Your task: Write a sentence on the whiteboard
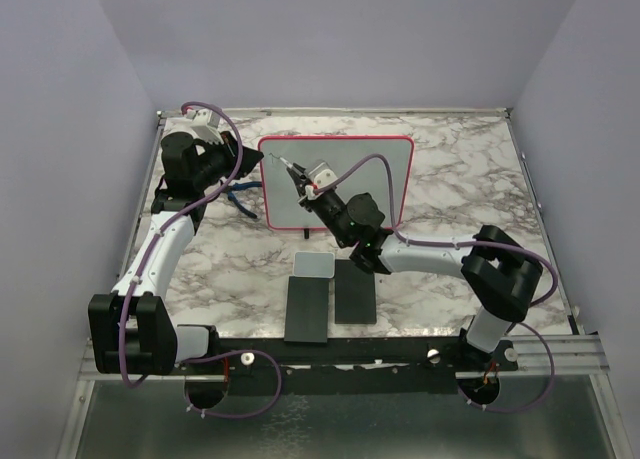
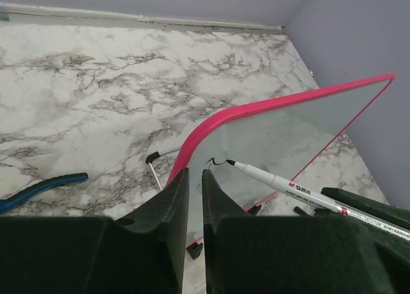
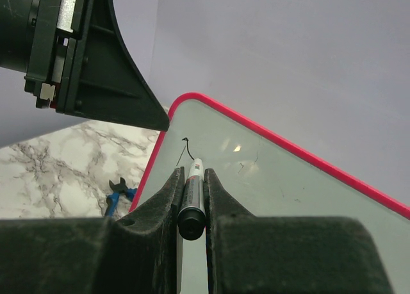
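We are seeing the whiteboard (image 1: 380, 179) standing upright across the middle of the table (image 1: 470, 169), blocking any straight reach to the strip behind it. The left claw (image 2: 195, 173) is crowding its left rim, seemingly pinched on it. The right claw (image 3: 192, 172), gripping the marker (image 2: 288, 186), is hanging before the upper left corner. Blue pliers (image 1: 243, 201) are lying just left of the board. Two black slabs (image 1: 306, 309) and a grey pad (image 1: 313, 265) are filling the near middle. The marble to the right is lying open.

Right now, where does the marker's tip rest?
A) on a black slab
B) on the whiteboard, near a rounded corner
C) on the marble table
B: the marker, clamped in the right gripper, touches the whiteboard at the end of a short dark stroke.
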Controlling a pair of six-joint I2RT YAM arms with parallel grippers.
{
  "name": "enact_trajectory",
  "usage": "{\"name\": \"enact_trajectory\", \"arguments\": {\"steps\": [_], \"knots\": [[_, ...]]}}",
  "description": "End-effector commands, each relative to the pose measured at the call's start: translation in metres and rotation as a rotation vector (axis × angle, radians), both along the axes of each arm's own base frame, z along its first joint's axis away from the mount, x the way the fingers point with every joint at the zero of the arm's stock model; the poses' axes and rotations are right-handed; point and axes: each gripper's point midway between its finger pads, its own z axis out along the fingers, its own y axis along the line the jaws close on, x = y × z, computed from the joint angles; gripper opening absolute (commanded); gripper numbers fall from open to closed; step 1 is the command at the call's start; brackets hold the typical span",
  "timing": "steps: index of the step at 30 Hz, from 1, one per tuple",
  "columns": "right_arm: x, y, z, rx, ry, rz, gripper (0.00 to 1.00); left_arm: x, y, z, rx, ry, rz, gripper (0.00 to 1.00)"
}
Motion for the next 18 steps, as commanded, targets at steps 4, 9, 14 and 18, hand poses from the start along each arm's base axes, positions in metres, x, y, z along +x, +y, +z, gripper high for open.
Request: {"name": "enact_trajectory", "arguments": {"steps": [4, 9, 14, 18], "knots": [[0.003, -0.008, 0.007, 0.022, -0.006, -0.031, 0.01, -0.006, -0.004, 0.006, -0.01, -0.023, -0.03, 0.14], [0.004, -0.003, -0.001, 0.016, 0.014, -0.013, 0.01, -0.006, -0.004, 0.006, -0.01, -0.023, -0.03, 0.14], [0.004, 0.002, -0.006, 0.01, 0.022, -0.001, 0.01, -0.006, -0.004, 0.006, -0.01, -0.024, -0.03, 0.14], [0.005, 0.005, -0.006, 0.009, 0.021, 0.01, 0.01, -0.006, -0.004, 0.006, -0.01, -0.024, -0.031, 0.14]]}}
